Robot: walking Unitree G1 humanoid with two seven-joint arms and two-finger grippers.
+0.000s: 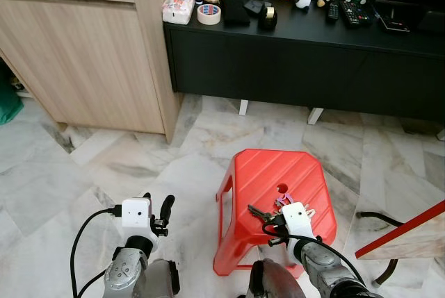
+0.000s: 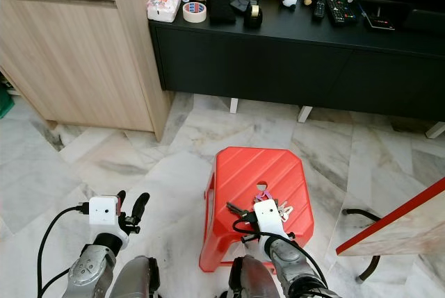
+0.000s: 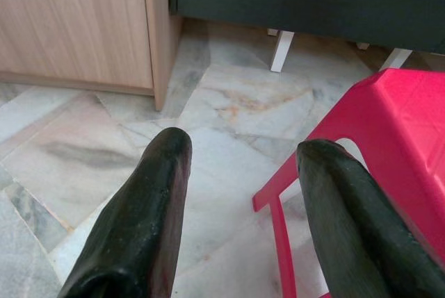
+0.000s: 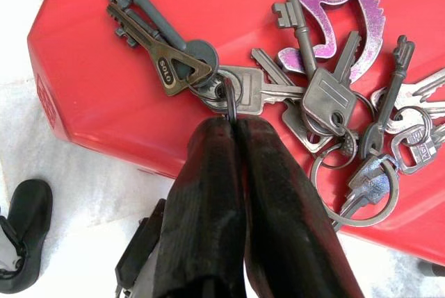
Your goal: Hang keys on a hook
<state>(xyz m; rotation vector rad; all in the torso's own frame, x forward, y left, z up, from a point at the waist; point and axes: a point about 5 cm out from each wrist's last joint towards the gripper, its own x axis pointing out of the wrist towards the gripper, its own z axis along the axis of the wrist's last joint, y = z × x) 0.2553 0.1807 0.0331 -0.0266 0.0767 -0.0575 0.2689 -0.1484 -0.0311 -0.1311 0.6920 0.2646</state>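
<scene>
The right gripper (image 4: 233,128) is down over the red stool (image 1: 268,173), its jaws pressed together and pinching a key ring of the bunch of keys (image 4: 313,96) right at their tips. The keys lie spread on the stool's top just beyond the jaws: two dark keys, one stamped with a brand name, fan out to one side of the tips, while silver keys, more rings and a purple metal charm (image 4: 341,20) sprawl to the other side and farther ahead. The bunch rests near the stool's front edge, close to the small hole in the seat. The left gripper (image 3: 240,194) hovers over the marble floor (image 3: 208,110) beside the stool, its jaws wide apart with nothing between them; past the tips lie floor tiles, the corner of a wooden cabinet (image 1: 90,48) and the white feet of a black TV console (image 1: 306,55). One jaw reaches toward the stool's leg and rim without touching. On the console's worktop stand a tissue pack (image 1: 178,5), a roll of tape (image 1: 208,13), toy figures and remote controls.
</scene>
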